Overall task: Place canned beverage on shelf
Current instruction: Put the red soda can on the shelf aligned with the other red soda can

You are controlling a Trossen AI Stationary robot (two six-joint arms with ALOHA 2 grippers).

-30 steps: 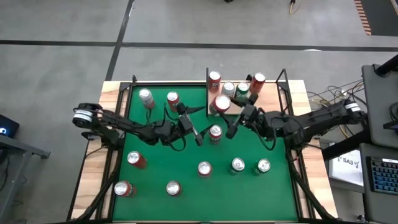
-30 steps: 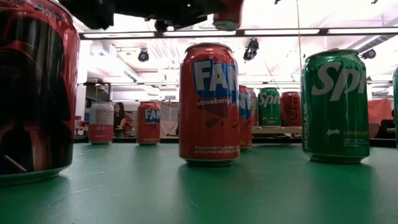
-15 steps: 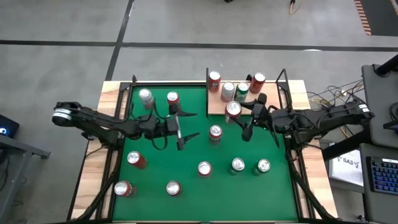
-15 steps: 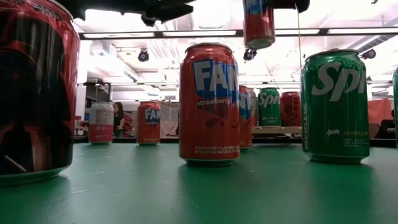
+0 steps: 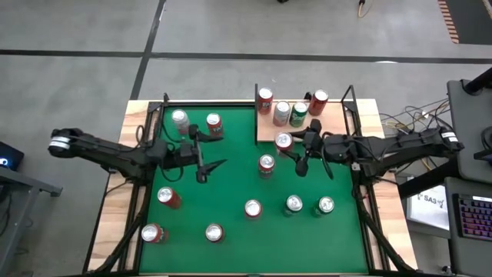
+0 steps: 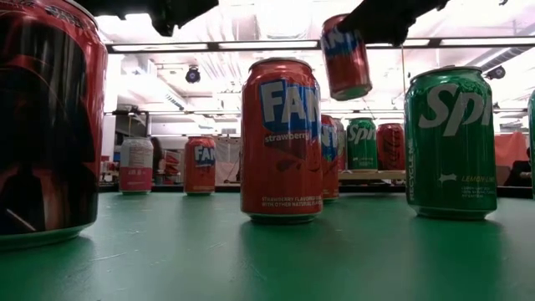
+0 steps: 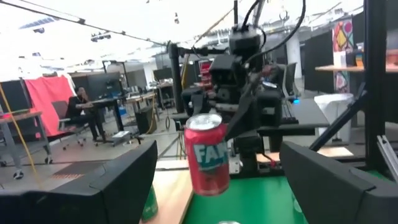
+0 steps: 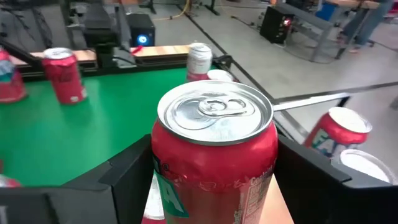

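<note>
Holding a red Fanta can (image 5: pixel 283 141) in my right gripper (image 5: pixel 294 154), fingers clamped on its sides; can is lifted off the green table (image 5: pixel 231 185), tilted, at the near edge of the shelf (image 5: pixel 265 129); four cans (image 5: pixel 281 111) stand on the shelf board; my left gripper (image 5: pixel 209 158) hovers over the table's left half, fingers spread wide, empty; loose cans (image 5: pixel 252 208) scattered across the felt.
</note>
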